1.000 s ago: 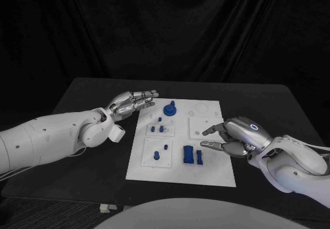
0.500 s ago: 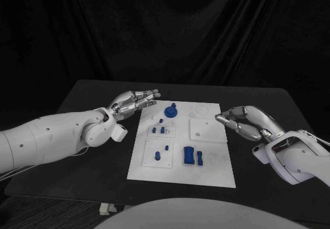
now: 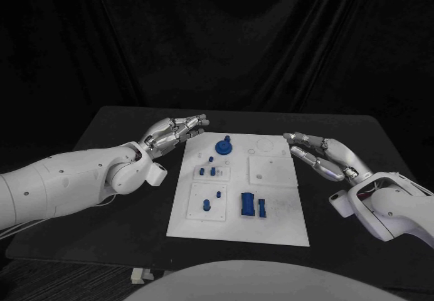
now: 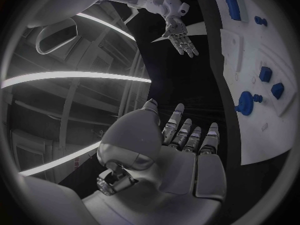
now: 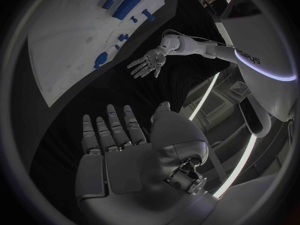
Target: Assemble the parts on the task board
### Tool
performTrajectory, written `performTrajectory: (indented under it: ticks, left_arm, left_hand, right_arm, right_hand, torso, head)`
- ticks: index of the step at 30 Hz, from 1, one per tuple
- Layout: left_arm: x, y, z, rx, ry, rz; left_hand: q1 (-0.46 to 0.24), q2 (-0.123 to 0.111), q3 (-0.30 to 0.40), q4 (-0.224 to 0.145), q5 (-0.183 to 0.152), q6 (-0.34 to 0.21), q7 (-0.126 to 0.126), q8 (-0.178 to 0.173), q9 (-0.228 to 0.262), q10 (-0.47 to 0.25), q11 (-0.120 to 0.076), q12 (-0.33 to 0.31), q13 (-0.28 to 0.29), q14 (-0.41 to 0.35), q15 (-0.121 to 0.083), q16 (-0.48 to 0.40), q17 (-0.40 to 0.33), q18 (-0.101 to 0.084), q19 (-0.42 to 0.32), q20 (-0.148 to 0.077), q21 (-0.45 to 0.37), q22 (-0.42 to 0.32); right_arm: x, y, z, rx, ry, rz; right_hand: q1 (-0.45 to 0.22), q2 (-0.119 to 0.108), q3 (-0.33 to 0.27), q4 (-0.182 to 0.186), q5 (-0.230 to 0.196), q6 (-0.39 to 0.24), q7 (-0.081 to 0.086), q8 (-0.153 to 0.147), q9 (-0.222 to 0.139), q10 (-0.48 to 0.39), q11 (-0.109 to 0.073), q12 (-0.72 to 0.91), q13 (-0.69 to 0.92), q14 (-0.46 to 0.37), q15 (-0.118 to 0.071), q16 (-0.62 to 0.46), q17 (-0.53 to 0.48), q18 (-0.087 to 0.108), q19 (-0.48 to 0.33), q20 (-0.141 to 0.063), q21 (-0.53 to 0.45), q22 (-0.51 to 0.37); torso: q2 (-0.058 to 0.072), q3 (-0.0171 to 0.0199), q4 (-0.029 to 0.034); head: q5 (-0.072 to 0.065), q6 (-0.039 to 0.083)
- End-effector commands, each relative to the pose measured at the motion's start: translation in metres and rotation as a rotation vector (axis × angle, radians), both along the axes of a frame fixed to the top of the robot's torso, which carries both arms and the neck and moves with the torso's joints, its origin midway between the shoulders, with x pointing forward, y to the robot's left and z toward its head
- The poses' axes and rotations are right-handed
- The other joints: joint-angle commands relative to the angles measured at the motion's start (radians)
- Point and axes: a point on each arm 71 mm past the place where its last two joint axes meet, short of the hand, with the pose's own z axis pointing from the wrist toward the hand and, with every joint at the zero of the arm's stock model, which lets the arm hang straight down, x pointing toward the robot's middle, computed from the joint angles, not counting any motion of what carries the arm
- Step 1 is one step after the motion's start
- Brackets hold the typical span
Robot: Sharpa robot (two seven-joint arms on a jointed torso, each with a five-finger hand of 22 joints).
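black table point(image 3: 118, 132), dark draped curtain point(image 3: 235, 50) behind

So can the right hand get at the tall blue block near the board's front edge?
Probably yes: the right hand is open, beside the white task board, with nothing between it and the tall blue block.

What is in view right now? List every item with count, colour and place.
table: one, black, under everything.
task board: one, white, mid-table between the hands.
parts: several, blue, mostly on the board's left half; exact count unclear.
round knobbed part: one, blue, at the board's far end.
left hand: one, silver, open, fingers apart, by the board's far left corner.
right hand: one, silver, open, fingers extended, by the board's right edge.
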Motion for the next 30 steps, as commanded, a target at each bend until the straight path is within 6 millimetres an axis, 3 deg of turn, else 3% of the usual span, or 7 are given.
performTrajectory:
  ticks: [1, 4, 5, 7, 11, 12, 30]
  left_arm:
    - [0.000, -0.001, 0.004, -0.036, -0.055, 0.019]
    - [0.000, -0.001, 0.004, -0.038, -0.057, 0.019]
    - [0.000, 0.000, 0.000, 0.001, -0.007, 0.007]
    - [0.000, -0.001, 0.000, 0.001, -0.007, 0.010]
    - [0.001, -0.004, 0.001, 0.000, -0.011, 0.041]
    - [0.001, -0.005, 0.002, 0.000, -0.013, 0.052]
    - [0.003, -0.046, 0.023, -0.007, 0.025, 0.473]
  left_hand:
    - [0.010, -0.011, -0.012, 0.000, 0.010, -0.032, -0.005, -0.016, -0.004, -0.003, -0.012, -0.002, -0.001, 0.000, -0.009, -0.001, 0.000, 0.019, -0.007, -0.004, -0.005, -0.001]
    - [0.022, -0.010, -0.018, 0.000, 0.023, -0.057, -0.013, -0.031, -0.006, -0.007, -0.015, -0.006, -0.001, -0.001, -0.011, -0.001, 0.000, 0.019, -0.006, -0.004, -0.004, -0.001]
    - [-0.366, -0.080, 0.046, -0.087, -0.094, -0.201, -0.053, -0.064, -0.058, -0.050, -0.047, -0.053, -0.035, -0.024, -0.040, -0.018, -0.009, -0.049, -0.060, -0.084, -0.033, -0.061]
    - [-0.387, -0.085, 0.048, -0.091, -0.096, -0.215, -0.057, -0.070, -0.058, -0.054, -0.051, -0.059, -0.035, -0.024, -0.045, -0.018, -0.009, -0.049, -0.060, -0.090, -0.033, -0.061]
    - [-0.525, -0.109, 0.071, -0.124, -0.137, -0.269, -0.071, -0.084, -0.058, -0.068, -0.065, -0.078, -0.035, -0.024, -0.127, -0.018, -0.009, -0.050, -0.060, -0.118, -0.033, -0.061]
    - [-0.555, -0.115, 0.075, -0.131, -0.146, -0.281, -0.075, -0.087, -0.058, -0.072, -0.137, -0.083, -0.035, -0.024, -0.127, -0.018, -0.009, -0.052, -0.060, -0.125, -0.033, -0.061]
    - [-0.919, -0.240, 0.184, -0.217, -0.252, -0.423, -0.148, -0.157, -0.058, -0.148, -0.137, -0.177, -0.035, -0.024, -0.127, -0.018, -0.009, -0.163, -0.060, -0.200, -0.033, -0.061]
  right_arm:
    - [-0.001, 0.000, -0.002, 0.039, 0.025, 0.024]
    - [-0.002, 0.000, -0.004, 0.039, 0.034, 0.029]
    - [-0.001, -0.001, -0.003, 0.015, 0.017, 0.007]
    - [0.000, 0.000, -0.003, 0.018, 0.017, 0.004]
    - [0.004, 0.003, -0.001, 0.049, 0.024, -0.016]
    - [0.006, 0.004, -0.001, 0.061, 0.027, -0.024]
    - [0.055, 0.044, 0.013, 0.486, 0.168, -0.309]
  right_hand:
    - [0.004, 0.009, -0.007, 0.002, -0.001, -0.022, -0.007, -0.007, -0.001, -0.035, -0.007, -0.009, -0.006, -0.013, -0.001, -0.007, -0.001, 0.005, -0.010, -0.001, -0.006, -0.014]
    - [0.009, 0.010, -0.008, 0.001, 0.003, -0.025, -0.006, -0.006, -0.001, -0.046, -0.005, -0.003, -0.006, -0.017, 0.003, -0.007, -0.002, 0.005, -0.019, 0.000, -0.007, -0.026]
    - [-0.275, -0.068, 0.109, -0.085, -0.076, -0.169, 0.006, -0.049, -0.046, -0.150, -0.051, -0.101, -0.063, -0.085, -0.057, -0.034, -0.031, -0.039, -0.067, -0.087, -0.037, -0.069]
    - [-0.438, -0.098, 0.179, -0.141, -0.076, -0.261, 0.006, -0.049, -0.046, -0.219, -0.079, -0.163, -0.063, -0.126, -0.098, -0.034, -0.031, -0.132, -0.108, -0.142, -0.037, -0.101]
    - [-0.716, -0.238, 0.285, -0.288, -0.076, -0.397, 0.006, -0.049, -0.046, -0.318, -0.155, -0.253, -0.063, -0.244, -0.193, -0.034, -0.031, -0.132, -0.204, -0.290, -0.037, -0.181]
    - [-0.753, -0.238, 0.368, -0.288, -0.076, -0.415, 0.006, -0.049, -0.046, -0.396, -0.155, -0.324, -0.063, -0.244, -0.193, -0.034, -0.031, -0.132, -0.204, -0.290, -0.037, -0.181]
    - [-0.930, -0.238, 0.368, -0.288, -0.076, -0.504, 0.006, -0.049, -0.046, -0.396, -0.155, -0.324, -0.063, -0.244, -0.193, -0.034, -0.031, -0.132, -0.204, -0.290, -0.037, -0.181]
  torso:
    - [0.001, -0.0016, -0.0014]
    - [0.002, -0.0039, -0.0030]
    - [0.001, -0.0006, -0.0010]
    - [0.001, -0.0004, -0.0011]
    - [-0.003, 0.0009, -0.0023]
    - [-0.004, 0.0014, -0.0027]
    - [-0.043, 0.0166, -0.0163]
  head:
    - [0.001, 0.000]
    - [0.003, 0.000]
    - [0.001, 0.000]
    - [0.001, 0.002]
    - [-0.005, 0.022]
    - [-0.007, 0.029]
    - [-0.068, 0.253]
